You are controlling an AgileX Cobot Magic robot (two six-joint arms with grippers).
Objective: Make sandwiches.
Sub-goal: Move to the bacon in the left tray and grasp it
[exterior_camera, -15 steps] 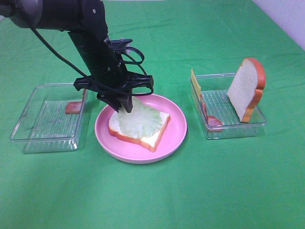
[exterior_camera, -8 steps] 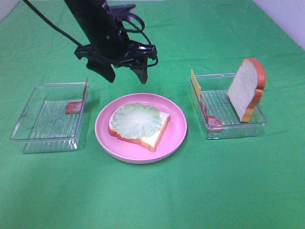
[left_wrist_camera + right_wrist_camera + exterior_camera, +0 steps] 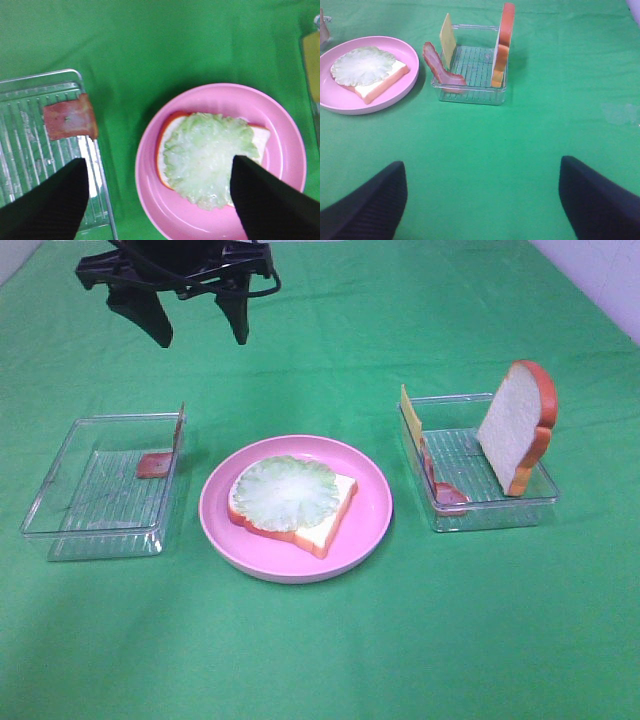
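Two bread slices (image 3: 515, 425), one lettuce leaf (image 3: 285, 492), two clear trays (image 3: 100, 542).

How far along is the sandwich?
Done: the bottom slice sits on the plate with lettuce on it. In hand: nothing; the left gripper and right gripper are both open and empty. Left: a bacon piece in the left tray, plus another strip, cheese and the second slice in the right tray, none stacked yet.

The matte black left gripper (image 3: 203, 340) has two tapering, blade-shaped fingers (image 3: 157, 320) under a flat crossbar (image 3: 180, 265), with thin black cables (image 3: 276, 280) looping at its 3 o'clock side. The right gripper (image 3: 482, 162) shows dark, rounded wedge fingers (image 3: 365, 210).
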